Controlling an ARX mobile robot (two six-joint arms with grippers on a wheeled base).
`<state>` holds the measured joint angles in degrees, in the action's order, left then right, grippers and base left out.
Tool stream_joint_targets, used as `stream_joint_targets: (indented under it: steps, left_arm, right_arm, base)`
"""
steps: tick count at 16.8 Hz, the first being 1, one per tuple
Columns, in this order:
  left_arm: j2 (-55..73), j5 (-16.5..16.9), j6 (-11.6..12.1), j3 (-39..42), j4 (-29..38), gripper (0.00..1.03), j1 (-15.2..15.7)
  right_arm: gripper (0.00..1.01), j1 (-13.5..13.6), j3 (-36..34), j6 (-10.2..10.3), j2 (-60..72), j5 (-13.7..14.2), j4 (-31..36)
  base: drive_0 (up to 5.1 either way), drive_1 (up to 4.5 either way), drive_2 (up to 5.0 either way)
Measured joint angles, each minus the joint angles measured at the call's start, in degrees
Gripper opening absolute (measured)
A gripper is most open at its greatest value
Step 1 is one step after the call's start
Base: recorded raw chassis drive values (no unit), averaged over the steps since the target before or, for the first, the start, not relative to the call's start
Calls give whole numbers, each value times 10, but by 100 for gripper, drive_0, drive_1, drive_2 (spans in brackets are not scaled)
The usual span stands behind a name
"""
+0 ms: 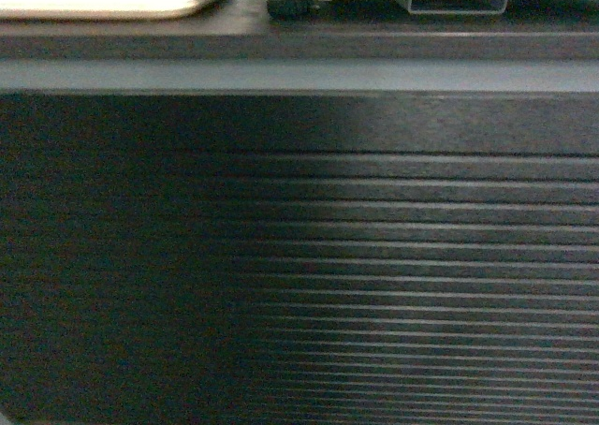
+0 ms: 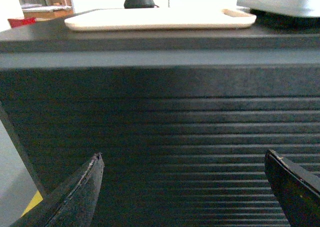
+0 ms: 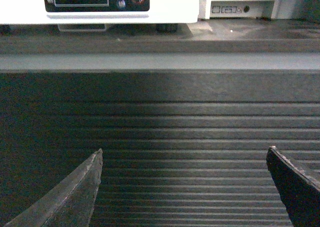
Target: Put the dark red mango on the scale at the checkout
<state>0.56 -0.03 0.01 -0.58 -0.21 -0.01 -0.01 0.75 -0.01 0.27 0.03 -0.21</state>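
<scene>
facing checkout (image 1: 374,256), scale (image 3: 100,9) above

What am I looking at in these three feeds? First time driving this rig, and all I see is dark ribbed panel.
That panel is the front of the checkout, seen close. The head view looks forward from the robot; the other two ride on the wrists. The dark wedges at the bottom corners are each hand's fingers, spread wide: left hand, right hand. Both are empty. On the counter sit a beige tray and, to its right, the white scale with its display panel. No mango shows in any view.
</scene>
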Motion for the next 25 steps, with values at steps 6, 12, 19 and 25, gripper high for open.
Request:
stream_joint_targets:
  steps: [6,12,19,25]
  left_arm:
    - [0,0,0,0,0,98,0]
    - [0,0,0,0,0,98,0]
    - [0,0,0,0,-2,98,0]
    - [0,0,0,0,-1,98,0]
  right_arm:
    - [98,0,0,0,0,-1,0]
    - [98,0,0,0,0,0,0]
    - [98,0,0,0,0,0,-2]
    - [98,0,0,0,0,0,-1]
  base:
    - [0,0,0]
    - [0,0,0]
    - [0,0,0]
    - [0,0,0]
